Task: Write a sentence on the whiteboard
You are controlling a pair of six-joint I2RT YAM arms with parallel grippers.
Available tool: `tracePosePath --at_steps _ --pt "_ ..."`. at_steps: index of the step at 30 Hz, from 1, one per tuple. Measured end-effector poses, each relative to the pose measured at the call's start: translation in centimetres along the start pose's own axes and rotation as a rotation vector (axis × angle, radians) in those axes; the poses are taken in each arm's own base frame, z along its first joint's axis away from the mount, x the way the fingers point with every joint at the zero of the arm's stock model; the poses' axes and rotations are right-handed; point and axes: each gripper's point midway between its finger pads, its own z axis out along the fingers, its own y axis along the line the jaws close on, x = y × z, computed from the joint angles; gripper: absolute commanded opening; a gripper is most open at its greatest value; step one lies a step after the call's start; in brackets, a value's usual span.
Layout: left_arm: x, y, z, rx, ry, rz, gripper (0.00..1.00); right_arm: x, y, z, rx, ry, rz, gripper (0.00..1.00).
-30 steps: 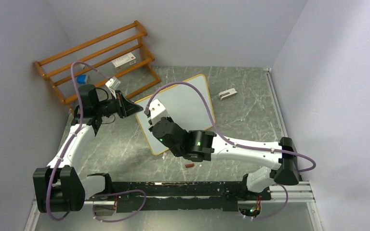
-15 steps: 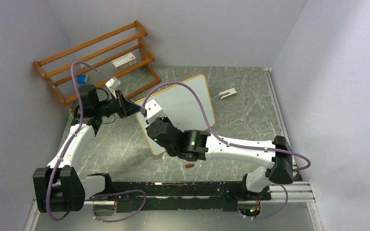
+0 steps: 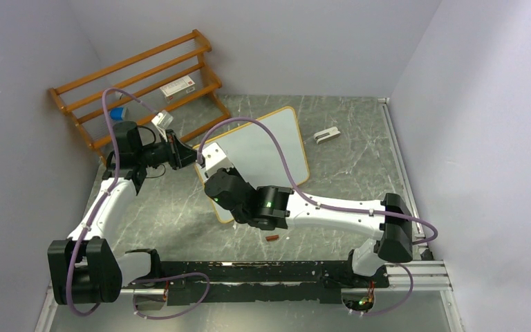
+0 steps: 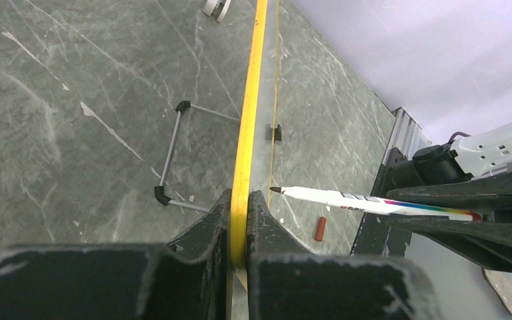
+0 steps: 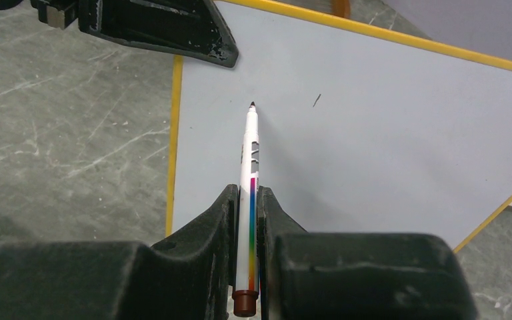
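My left gripper [image 4: 239,200] pinches the yellow edge of the whiteboard [image 3: 263,149], which stands tilted in the middle of the table [image 3: 346,173], and my right gripper [image 5: 247,193] pinches a marker [image 5: 249,143], its tip near one short dark stroke [image 5: 316,100].

Right arm [image 3: 332,207]: has swung to the left; its black joint [image 3: 394,235] at the near right has come in leftward too.
Right fingers [image 5: 213,220]: carried left with the marker [image 5: 249,153], now closer to the whiteboard's [image 3: 276,138] left edge and the left fingers [image 3: 183,155].
Purple cable [image 3: 238,120]: its loop has shifted left over the whiteboard.
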Motion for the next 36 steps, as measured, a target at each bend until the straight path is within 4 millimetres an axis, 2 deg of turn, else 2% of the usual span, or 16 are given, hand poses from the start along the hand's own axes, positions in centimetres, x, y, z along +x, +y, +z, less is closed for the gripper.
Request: tracePosePath --at_steps 18,36 --pt "0.1 0.1 0.1 0.0 0.003 -0.006 0.05 0.0 -0.7 1.1 0.021 0.004 0.011 0.0" --pt "0.1 0.3 0.1 -0.001 0.005 -0.011 0.05 -0.6 -0.2 1.6 0.002 0.002 0.011 0.0"
